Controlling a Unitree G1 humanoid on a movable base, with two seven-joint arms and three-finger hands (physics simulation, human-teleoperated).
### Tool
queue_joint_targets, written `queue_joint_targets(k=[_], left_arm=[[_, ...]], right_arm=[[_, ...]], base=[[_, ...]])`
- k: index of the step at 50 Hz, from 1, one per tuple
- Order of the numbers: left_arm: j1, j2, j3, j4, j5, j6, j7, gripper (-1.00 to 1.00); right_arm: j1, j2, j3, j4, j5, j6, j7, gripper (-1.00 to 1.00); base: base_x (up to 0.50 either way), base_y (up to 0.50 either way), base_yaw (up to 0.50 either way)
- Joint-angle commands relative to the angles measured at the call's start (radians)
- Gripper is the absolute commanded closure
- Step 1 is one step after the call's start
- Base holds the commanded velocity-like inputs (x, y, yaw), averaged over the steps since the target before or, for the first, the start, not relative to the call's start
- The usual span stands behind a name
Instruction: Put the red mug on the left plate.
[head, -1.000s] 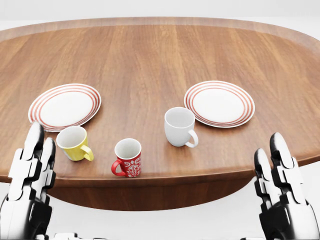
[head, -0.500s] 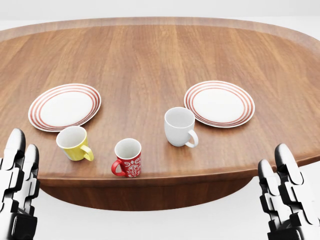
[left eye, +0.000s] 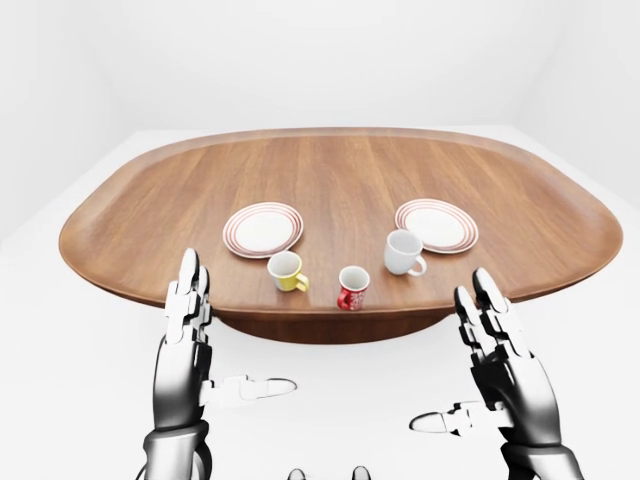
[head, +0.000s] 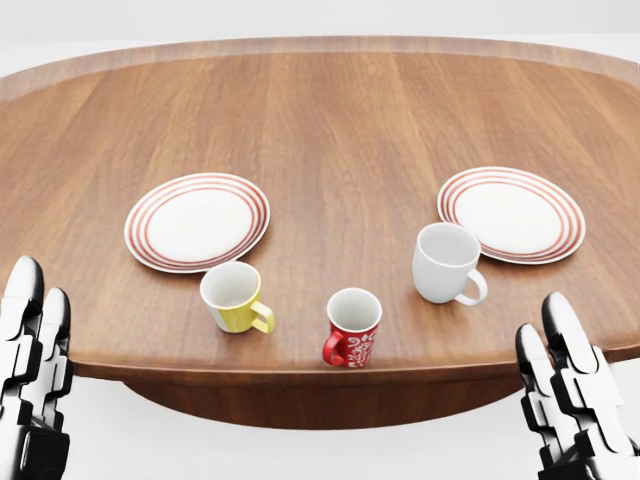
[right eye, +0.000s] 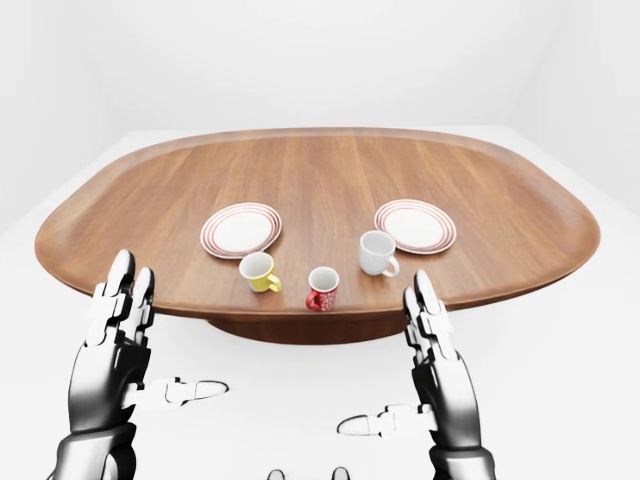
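Note:
The red mug (head: 353, 327) with a white pattern stands upright near the table's bottom edge in the head view, handle to the left. The left plate (head: 197, 221), white with red rings, lies up and left of it. My left hand (head: 30, 370) is open at the bottom left, below the table edge. At the bottom right my right hand (head: 565, 395) is also open, fingers pointing up. Both hands are empty and well apart from the mug; the left-eye view shows them whole, left hand (left eye: 190, 330) and right hand (left eye: 500, 350).
A yellow mug (head: 234, 297) stands between the red mug and the left plate. A white mug (head: 445, 263) sits to the right, beside a second ringed plate (head: 511, 214). The oval wooden table (head: 330, 120) stretches to the top of the view.
The whole picture has shifted right, so the camera has moved left. Both hands dropped lower between the earliest frame and the middle one and stay low.

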Motion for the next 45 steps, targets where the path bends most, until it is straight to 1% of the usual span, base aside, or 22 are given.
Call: queue_joint_targets(k=[1,7,14,27,33,34,37,42,45], left_arm=[[0.000,0.003,-0.007,-0.002,0.005,0.000,0.004,-1.00],[-0.001,0.008,-0.019,-0.003,0.014,0.000,0.011,-1.00],[-0.003,0.014,-0.019,-0.002,0.002,0.000,0.009,-1.00],[-0.009,0.016,-0.023,0.001,0.000,0.000,0.006,-1.00],[-0.027,0.019,-0.035,0.012,0.005,0.000,0.003,-1.00],[-0.030,0.020,-0.035,0.015,0.000,0.000,0.001,-1.00],[-0.038,0.021,-0.038,0.022,0.004,0.000,0.004,-1.00],[-0.030,0.024,-0.033,0.016,-0.003,0.000,0.004,-1.00],[-0.031,0.021,-0.027,0.017,-0.017,0.000,-0.001,-1.00]], right_arm=[[0.006,0.007,0.004,0.000,-0.027,0.000,0.014,-1.00],[0.009,-0.002,0.023,0.010,-0.067,0.000,-0.002,-1.00],[0.017,-0.011,0.027,0.008,-0.048,0.000,-0.009,-1.00],[0.012,-0.019,0.036,0.014,-0.056,0.000,-0.017,-1.00],[0.009,-0.022,0.037,0.021,-0.049,0.000,-0.017,-1.00],[0.015,-0.019,0.032,0.008,0.007,0.000,-0.009,-1.00],[0.010,-0.018,0.010,0.002,0.029,0.000,0.000,-1.00],[-0.004,-0.003,-0.007,0.008,0.019,0.000,0.023,-1.00],[-0.001,-0.006,0.017,0.019,-0.014,0.000,0.037,-1.00]], base=[[0.13,0.50,0.00],[0.14,0.50,0.00],[0.15,0.50,0.00],[0.17,0.50,0.00],[0.17,0.50,0.00],[0.29,0.09,0.00],[0.29,0.01,0.00],[0.02,0.00,0.00],[0.06,0.00,0.00]])
